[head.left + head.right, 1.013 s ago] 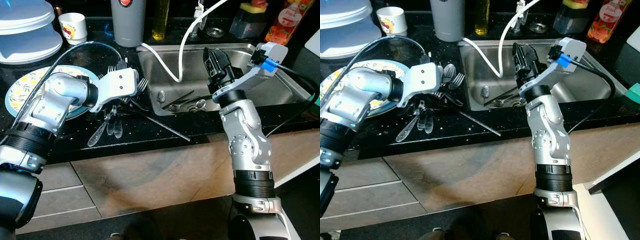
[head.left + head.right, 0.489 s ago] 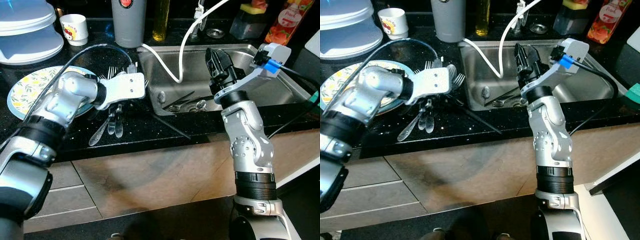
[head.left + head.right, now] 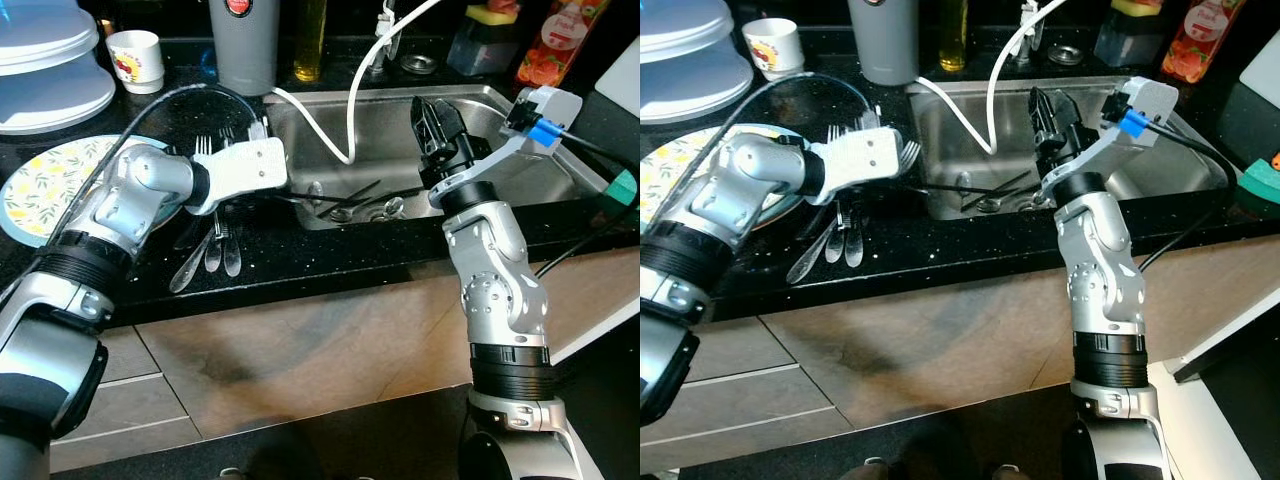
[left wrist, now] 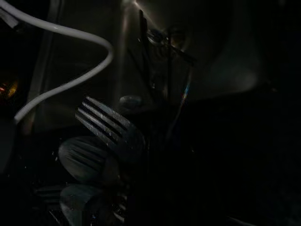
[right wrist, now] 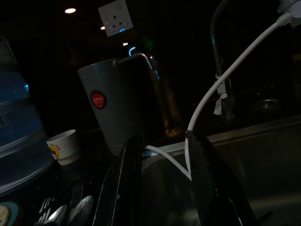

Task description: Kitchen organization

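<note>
Reaching further right than a second ago, the left gripper (image 3: 283,172) now sits at the sink's (image 3: 560,170) left rim, its white wrist block over the counter (image 3: 330,265) edge there; a long dark utensil (image 3: 970,190) that lay slanting on the counter front a second ago now lies across the sink's left rim into the basin, so cutlery looks to be going into the sink, piece by piece. Cannot tell if the left fingers are apart or closed, or whether they hold anything, wrist view too dark. Left wrist view shows fork tines (image 4: 110,127) and spoon bowls (image 4: 82,157) just under it, basin beyond. Still on the counter left of the sink: pile of forks and spoons (image 3: 215,250), next to the patterned plate (image 3: 40,185). More cutlery lies in the sink bottom (image 3: 365,205).

Right gripper (image 3: 438,125) hovers over the sink middle, forearm upright from the counter front, barely moved, fingers (image 5: 127,188) parted, holding nothing; white hose (image 5: 225,75) runs between them in the wrist view
</note>
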